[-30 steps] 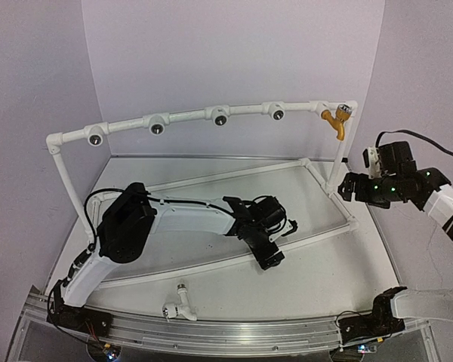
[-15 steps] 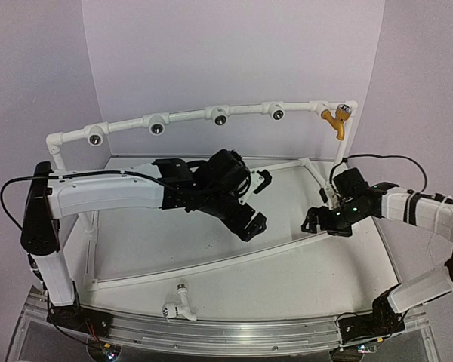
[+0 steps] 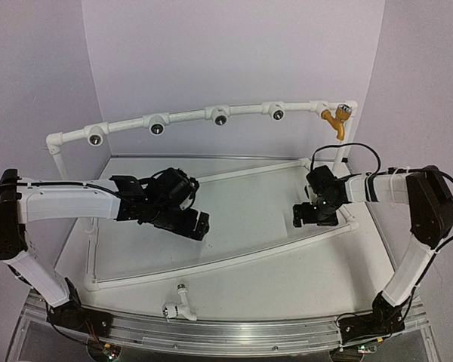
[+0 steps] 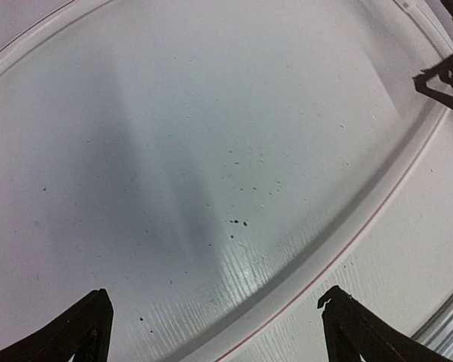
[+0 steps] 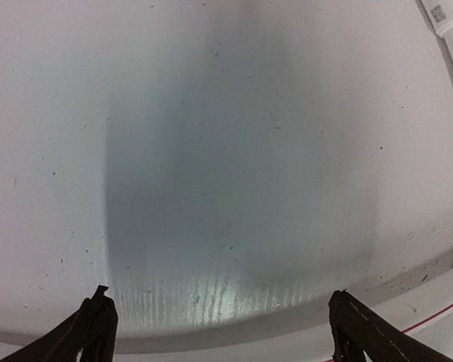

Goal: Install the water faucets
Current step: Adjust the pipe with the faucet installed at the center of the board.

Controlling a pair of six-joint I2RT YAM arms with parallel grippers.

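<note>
The left gripper (image 3: 198, 225) and the right gripper (image 3: 303, 216) hover over the table (image 3: 287, 279), jaws spread wide, holding nothing. The orange faucet (image 3: 334, 119) sits at the right end of the pipe frame's (image 3: 189, 117) top rail; the white faucet (image 3: 178, 305) lies near the table's front edge.

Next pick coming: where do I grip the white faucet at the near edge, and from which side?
Probably from above, jaws across the straight stem of the white faucet: it lies flat on the table, stem pointing away from the near edge, bent end leftward.
</note>
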